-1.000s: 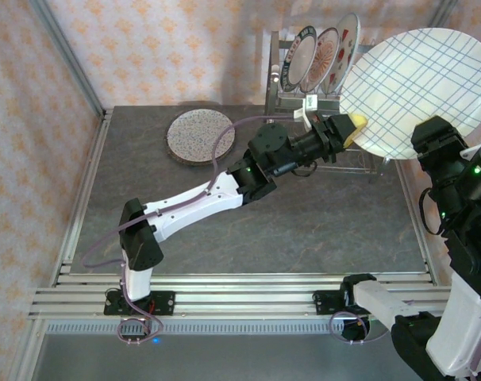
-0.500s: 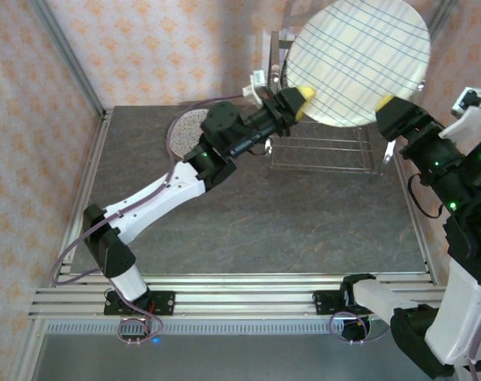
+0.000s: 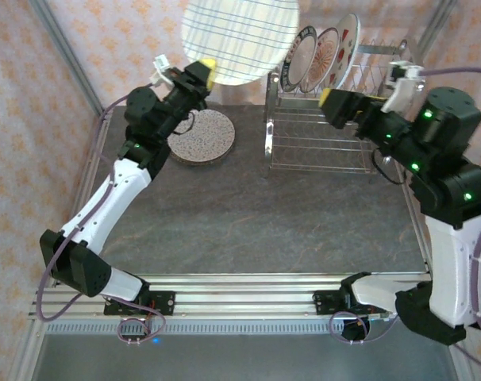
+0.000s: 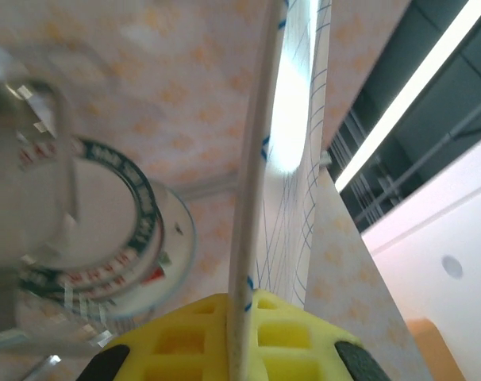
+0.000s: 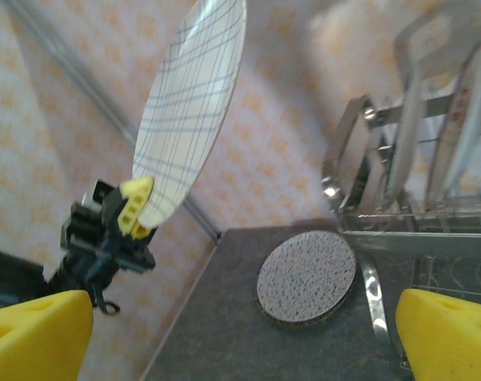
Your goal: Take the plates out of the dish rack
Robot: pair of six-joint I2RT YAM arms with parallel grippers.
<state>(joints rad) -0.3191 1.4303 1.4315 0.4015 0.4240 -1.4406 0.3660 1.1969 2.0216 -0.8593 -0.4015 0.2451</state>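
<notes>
From the top camera I see the left gripper (image 3: 201, 73) raised above the worktop's (image 3: 248, 214) far left corner, clamped on the lower rim of the plaid plate (image 3: 239, 38). The plate stands nearly upright in the air, clear of the rack (image 3: 324, 139). Under it the speckled plate (image 3: 199, 136) lies flat on the worktop, just left of the rack. Three plates stand in the rack's upper slots: the dark-rimmed plate (image 3: 294, 62), the pink plate (image 3: 326, 52) and the strawberry plate (image 3: 348, 38), side by side from left to right. The right gripper (image 3: 331, 101) hovers over the rack's middle, touching nothing that I can make out; from here I cannot tell how its fingers stand

On the left wrist camera the yellow pads (image 4: 185, 341) press both faces of the plaid plate, which runs edge-on up the middle of the view. To the left, blurred, I make out the dark-rimmed plate with rack wires around it

On the right wrist camera the two yellow fingers (image 5: 36, 333) sit in the bottom corners, wide apart with nothing between them. Beyond them the left gripper holds the plaid plate tilted against the wallpaper, the speckled plate lies on the worktop beside the rack's left end, and upright plates show blurred in the rack at the right
</notes>
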